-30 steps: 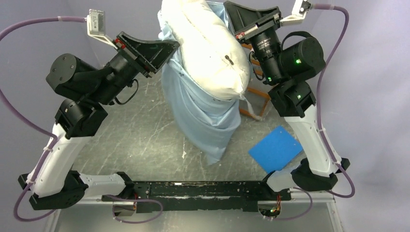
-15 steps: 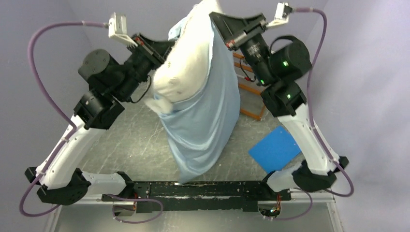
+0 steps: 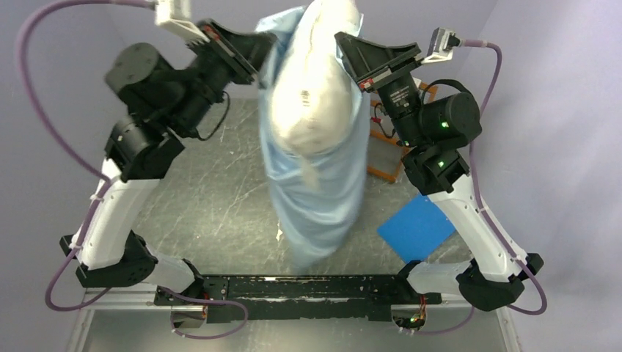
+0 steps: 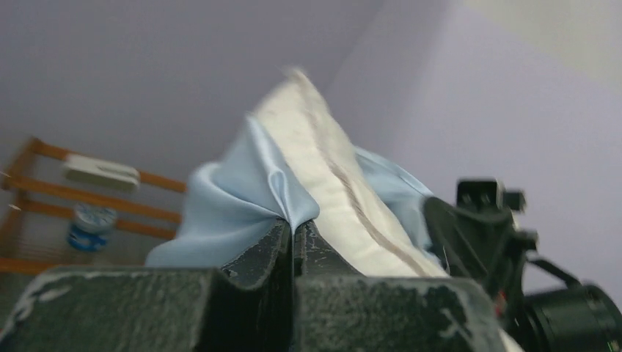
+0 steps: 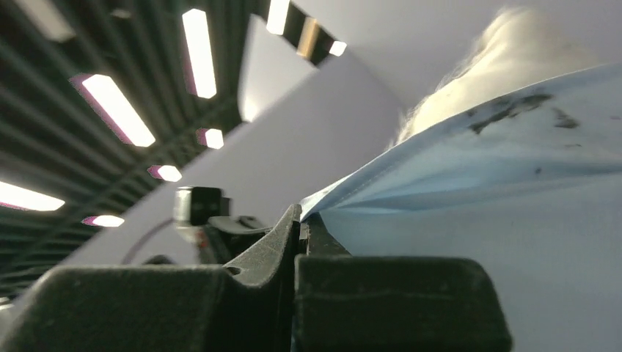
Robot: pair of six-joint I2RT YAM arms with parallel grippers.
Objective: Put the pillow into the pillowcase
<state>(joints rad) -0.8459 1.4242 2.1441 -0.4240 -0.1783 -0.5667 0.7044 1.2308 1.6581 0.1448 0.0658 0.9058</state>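
Observation:
The pale light-blue pillowcase point(image 3: 323, 198) hangs high above the table, held up by both arms at its open top. The off-white pillow point(image 3: 312, 103) sits partly inside it, its upper end sticking out of the opening. My left gripper point(image 3: 262, 45) is shut on the left edge of the pillowcase point(image 4: 235, 198), with the pillow point(image 4: 330, 169) just beside its fingers. My right gripper point(image 3: 345, 45) is shut on the right edge of the pillowcase point(image 5: 477, 191), and the pillow point(image 5: 513, 51) shows above the cloth.
A small flat bright-blue sheet point(image 3: 416, 226) lies on the table at the right near the right arm. An orange wooden rack point(image 3: 385, 147) stands behind the right arm; it also shows in the left wrist view point(image 4: 44, 191). The grey tabletop point(image 3: 205, 198) lies below the hanging cloth.
Both arms have swung the pillowcase at about the same height. The pillow has gone from hanging at a slant to hanging upright.

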